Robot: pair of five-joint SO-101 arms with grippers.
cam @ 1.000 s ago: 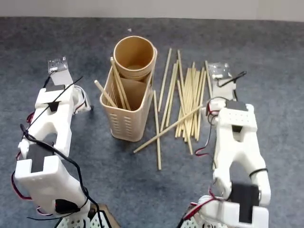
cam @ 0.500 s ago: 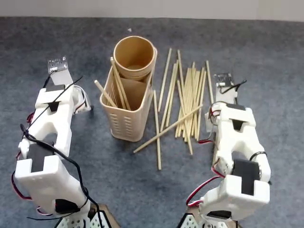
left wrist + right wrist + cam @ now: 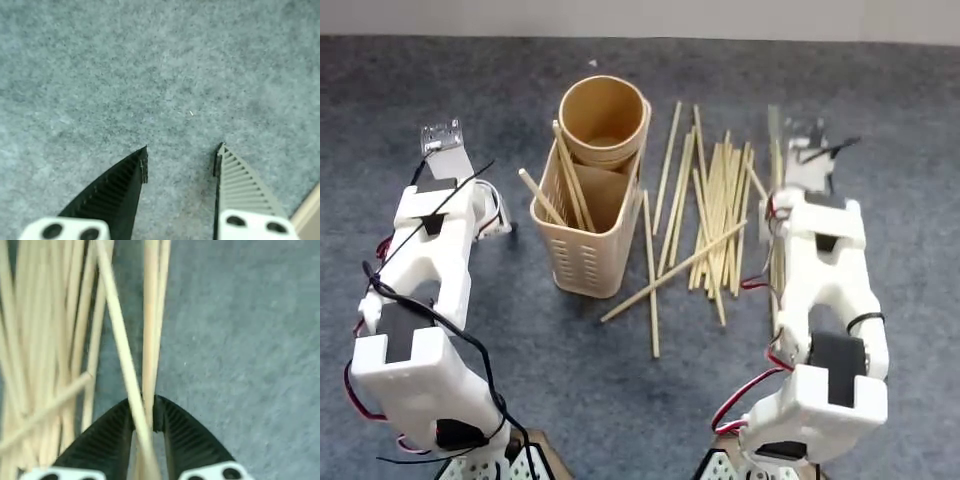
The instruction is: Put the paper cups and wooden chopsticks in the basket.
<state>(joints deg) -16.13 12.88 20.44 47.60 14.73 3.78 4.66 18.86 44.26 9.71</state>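
Right arm, one second on: I have driven the right end effector [image 3: 802, 150] forward along the outer edge of the loose pile of pale wooden chopsticks [image 3: 715, 210]. Its black jaws are now pinched together on a few held sticks [image 3: 151, 315], which in the high view run back alongside the white arm. The left end effector [image 3: 181, 150] has not moved; its jaws stand apart above the bare grey felt-covered counter [image 3: 150, 60]. The stack of brown paper cups [image 3: 603, 120] already sits in the beige slotted plastic basket [image 3: 582, 255], with several leaning chopsticks [image 3: 570, 185] beside it. I judge the grasp made and the carry to the basket next. Most of the pile still lies on the counter between the basket and the right arm.
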